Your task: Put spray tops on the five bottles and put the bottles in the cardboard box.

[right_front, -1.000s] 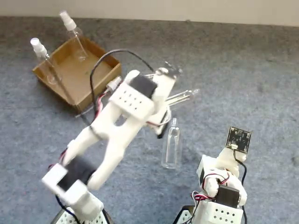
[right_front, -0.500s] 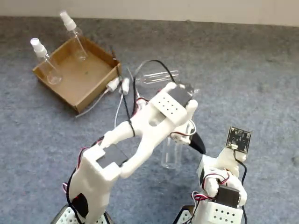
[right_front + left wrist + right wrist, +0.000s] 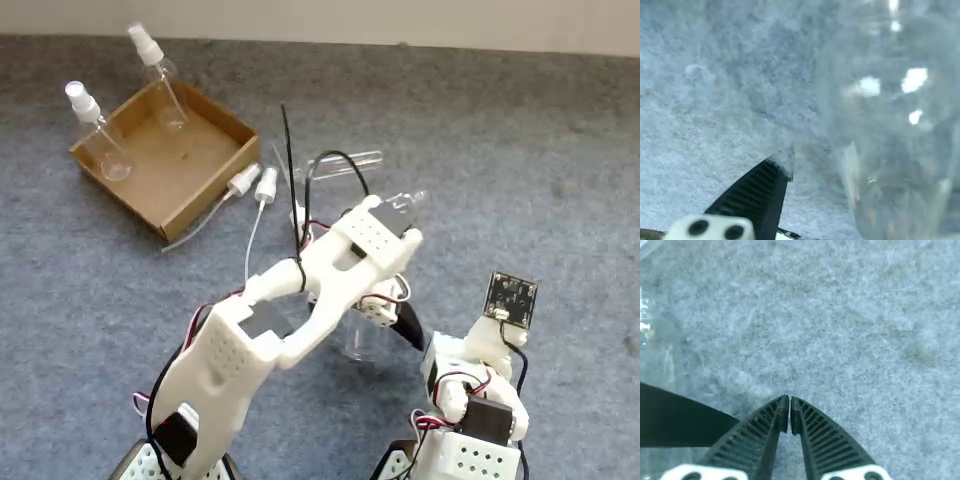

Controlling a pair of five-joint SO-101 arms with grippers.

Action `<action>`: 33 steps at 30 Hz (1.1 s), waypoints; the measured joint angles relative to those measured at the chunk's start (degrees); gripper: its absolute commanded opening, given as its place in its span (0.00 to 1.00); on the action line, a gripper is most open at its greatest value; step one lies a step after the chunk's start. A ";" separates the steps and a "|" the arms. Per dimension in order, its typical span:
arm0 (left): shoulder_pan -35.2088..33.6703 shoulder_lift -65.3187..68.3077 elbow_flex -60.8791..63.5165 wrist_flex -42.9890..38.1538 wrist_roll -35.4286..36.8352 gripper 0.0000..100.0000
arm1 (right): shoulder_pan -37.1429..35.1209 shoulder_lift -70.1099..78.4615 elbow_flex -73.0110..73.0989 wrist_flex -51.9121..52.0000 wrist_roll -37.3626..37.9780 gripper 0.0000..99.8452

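The left gripper (image 3: 385, 325) came down to the bottle (image 3: 880, 125).

the desk (image 3: 560, 150) is covered all over in a grey, fuzzy, carpet-like cloth, evenly lit with only soft shadows. along its far edge runs a plain cream strip (image 3: 450, 20).

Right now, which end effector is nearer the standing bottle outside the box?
Left. The left end effector is down right beside the bottle. The right end effector is shut, pointing at the carpet, apart from the bottle.
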 measured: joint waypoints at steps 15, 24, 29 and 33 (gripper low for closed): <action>-0.35 0.09 0.00 0.00 0.00 0.37 | 0.00 0.00 0.00 0.00 0.00 0.00; -4.57 0.00 0.00 -3.25 0.00 0.09 | 0.00 0.00 0.00 0.00 0.00 0.00; -4.84 0.00 -0.18 -3.52 0.00 0.09 | 0.00 0.00 0.00 0.00 0.00 0.00; -4.84 0.00 -0.53 -3.43 0.00 0.09 | 0.00 0.00 0.00 0.00 0.00 0.00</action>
